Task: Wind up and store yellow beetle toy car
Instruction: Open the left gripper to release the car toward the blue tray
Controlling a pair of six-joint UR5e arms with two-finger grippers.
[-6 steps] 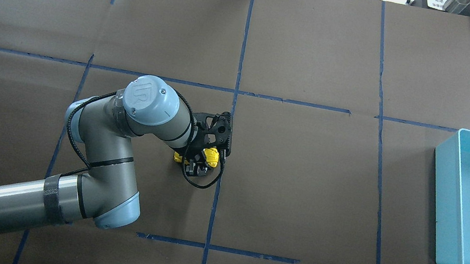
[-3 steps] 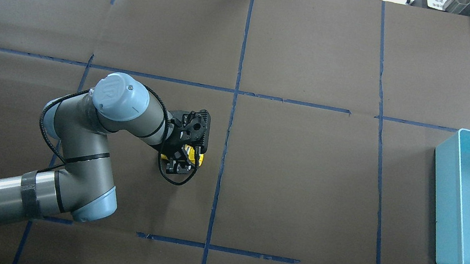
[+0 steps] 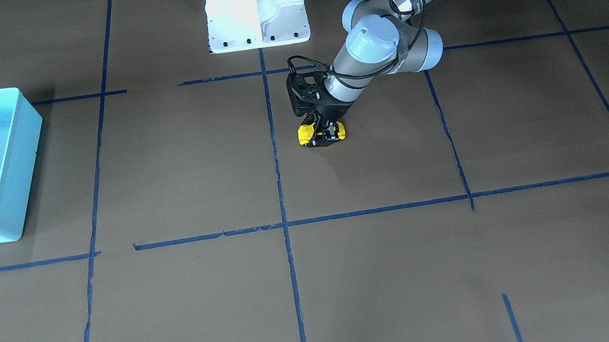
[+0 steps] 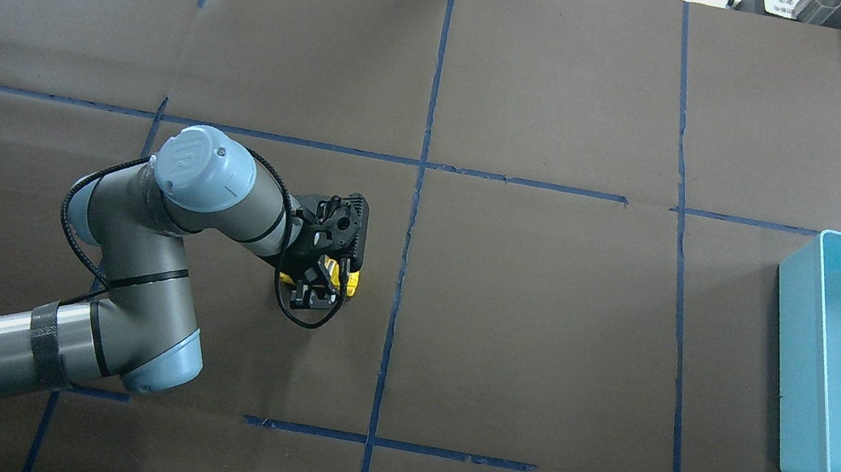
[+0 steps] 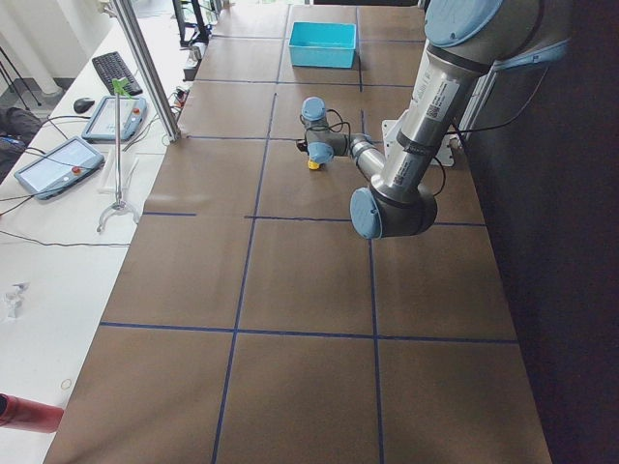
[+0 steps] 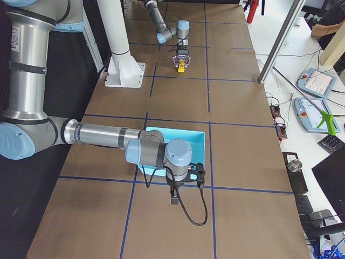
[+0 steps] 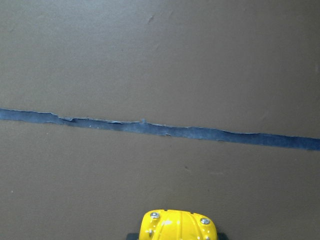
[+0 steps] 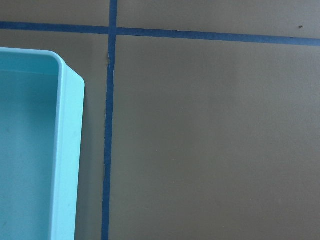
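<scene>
The yellow beetle toy car (image 4: 349, 282) sits on the brown table, left of the centre tape line. My left gripper (image 4: 320, 288) comes down over it at a slant and is shut on its body. Yellow shows on both sides of the fingers in the front view (image 3: 306, 134). The car's end shows at the bottom of the left wrist view (image 7: 178, 227), and it is small in the side views (image 5: 313, 164) (image 6: 181, 67). My right gripper (image 6: 175, 200) hangs by the near side of the turquoise bin (image 4: 800, 364); I cannot tell whether it is open.
The turquoise bin (image 3: 17, 171) stands at the table's right end and looks empty; its rim shows in the right wrist view (image 8: 67, 150). Blue tape lines (image 7: 165, 129) grid the brown paper. The white base plate (image 3: 255, 8) lies at the robot's edge.
My left gripper has moved left across the table with the car in it, away from the centre tape line. The move has slowed over the last half second.
</scene>
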